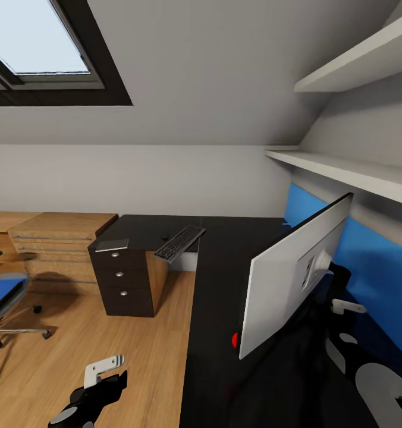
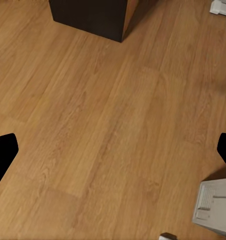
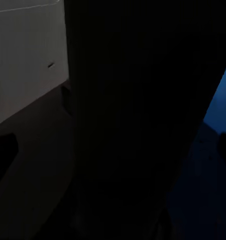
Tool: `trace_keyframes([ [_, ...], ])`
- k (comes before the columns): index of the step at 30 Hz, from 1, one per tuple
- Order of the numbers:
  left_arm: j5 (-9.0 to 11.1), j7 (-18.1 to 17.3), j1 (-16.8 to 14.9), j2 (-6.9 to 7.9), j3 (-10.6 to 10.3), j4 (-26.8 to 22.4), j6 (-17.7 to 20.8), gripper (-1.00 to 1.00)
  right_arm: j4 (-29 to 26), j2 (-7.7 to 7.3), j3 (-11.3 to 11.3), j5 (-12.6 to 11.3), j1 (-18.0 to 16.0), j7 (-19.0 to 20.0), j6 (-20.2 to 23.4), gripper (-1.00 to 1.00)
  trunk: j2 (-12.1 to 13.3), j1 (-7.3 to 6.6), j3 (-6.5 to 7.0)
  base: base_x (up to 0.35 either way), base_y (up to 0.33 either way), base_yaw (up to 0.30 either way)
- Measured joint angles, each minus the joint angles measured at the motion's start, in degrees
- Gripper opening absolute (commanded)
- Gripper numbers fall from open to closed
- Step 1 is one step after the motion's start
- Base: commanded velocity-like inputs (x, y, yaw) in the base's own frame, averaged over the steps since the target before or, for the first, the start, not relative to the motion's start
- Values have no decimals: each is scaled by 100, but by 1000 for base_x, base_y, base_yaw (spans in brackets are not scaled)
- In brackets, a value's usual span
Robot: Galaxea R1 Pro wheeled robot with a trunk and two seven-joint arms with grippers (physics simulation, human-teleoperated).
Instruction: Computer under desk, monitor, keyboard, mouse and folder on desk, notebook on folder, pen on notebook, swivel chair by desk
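The black L-shaped desk (image 1: 219,285) runs from its drawer unit (image 1: 126,279) to the right wall. Over its right wing the monitor (image 1: 296,279) shows its pale back, base hidden. On the far wing the keyboard (image 1: 180,242) overhangs the inner edge, with the mouse (image 1: 164,237) beside it. At the left edge the swivel chair (image 1: 11,321) carries the blue folder (image 1: 2,291). The computer is on the floor, the notebook is on the desk above the drawers, and the pen is out of view. My left gripper (image 1: 109,380) (image 2: 113,155) hangs open over bare floor. My right gripper (image 1: 344,297) (image 3: 113,155) is open behind the monitor (image 3: 27,60).
A light wooden chest (image 1: 58,244) stands against the back wall left of the desk. White shelves (image 1: 344,169) and a blue wall panel (image 1: 373,273) run along the right. A small red spot (image 1: 235,340) sits at the monitor's lower corner. The pale grey computer (image 2: 213,207) lies on the floor.
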Motion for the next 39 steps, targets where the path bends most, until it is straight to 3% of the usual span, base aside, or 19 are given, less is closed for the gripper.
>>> trace_keyframes([
  [13,-6,-2,-3,6,4,0,0,100,0,2,-7,95,-1,-4,0,100,0,2,0,-47,0,0],
  [33,-8,12,-3,3,-2,13,0,100,-11,7,12,96,-3,15,87,100,0,4,0,-324,0,0],
  [34,-8,23,-4,8,-13,88,1,100,-89,32,20,86,-4,17,586,100,1,4,0,-336,0,0],
  [37,-9,28,-4,13,-17,130,1,100,-451,84,0,62,-4,19,1296,100,0,4,0,-336,0,0],
  [38,-10,28,-3,14,-18,137,1,100,-662,135,-5,49,-1,18,1577,100,0,4,0,-336,38,0],
  [39,-11,22,-5,15,-20,145,1,100,-1153,300,-19,46,69,18,2135,100,0,4,0,-332,63,0],
])
